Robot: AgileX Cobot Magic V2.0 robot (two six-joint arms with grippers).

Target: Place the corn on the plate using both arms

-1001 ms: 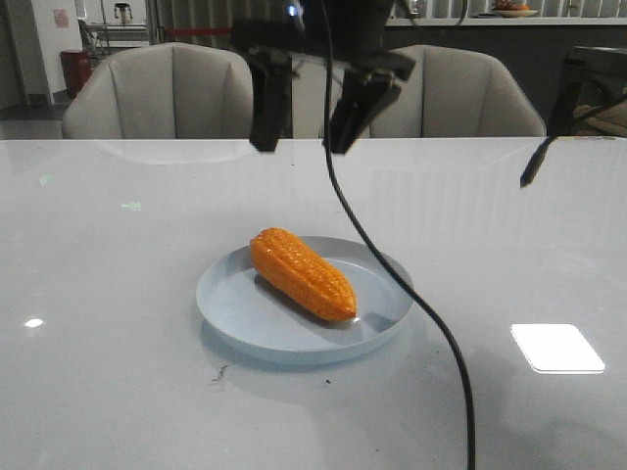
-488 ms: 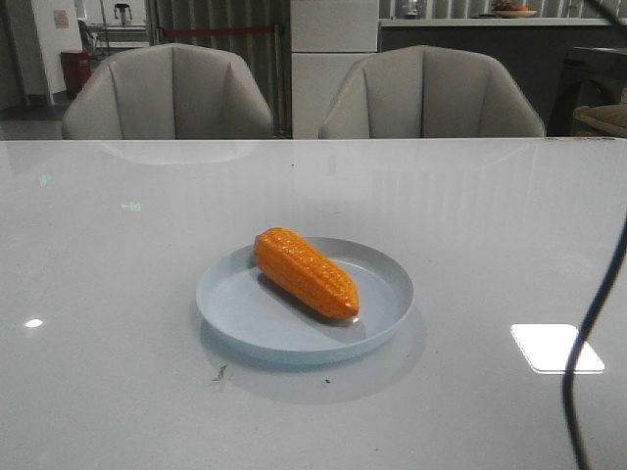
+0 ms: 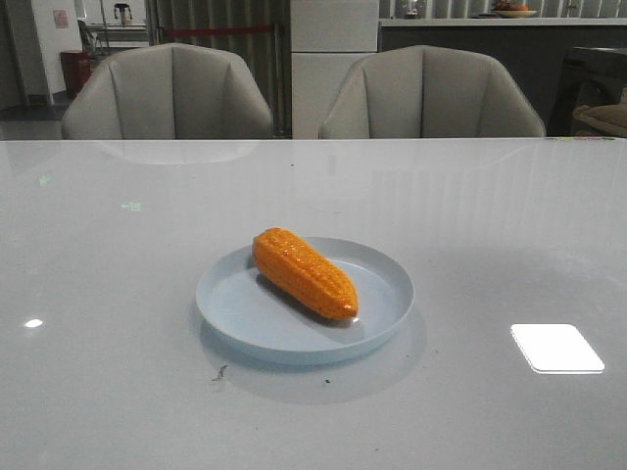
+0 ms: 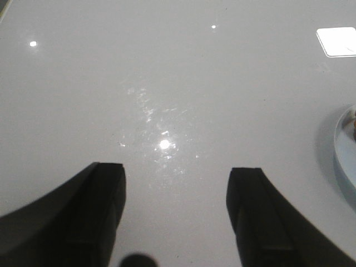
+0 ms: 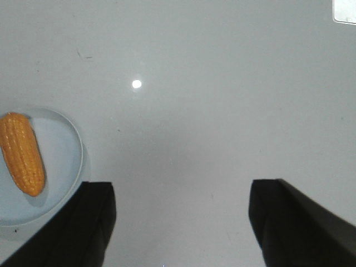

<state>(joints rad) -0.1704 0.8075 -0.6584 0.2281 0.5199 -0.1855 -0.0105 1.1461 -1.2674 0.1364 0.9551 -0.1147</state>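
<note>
A: Where is the corn?

B: The glossy orange toy corn cob, with rows of bumpy kernels, lies flat in the round, shallow, pale blue plastic plate. Its blunt end points toward ten o'clock and reaches the low raised rim; its tapered tip points toward four o'clock.

A: And the surface underneath?

B: A smooth, glossy white table that mirrors the ceiling lights. Two grey padded chairs stand at its twelve o'clock edge.

A: The grippers?

B: Neither shows in the front view. The left gripper has its dark, blocky fingers partly open over bare table, nothing between them. The right gripper is open wider, also empty, with the plate and corn off to one side.
</note>
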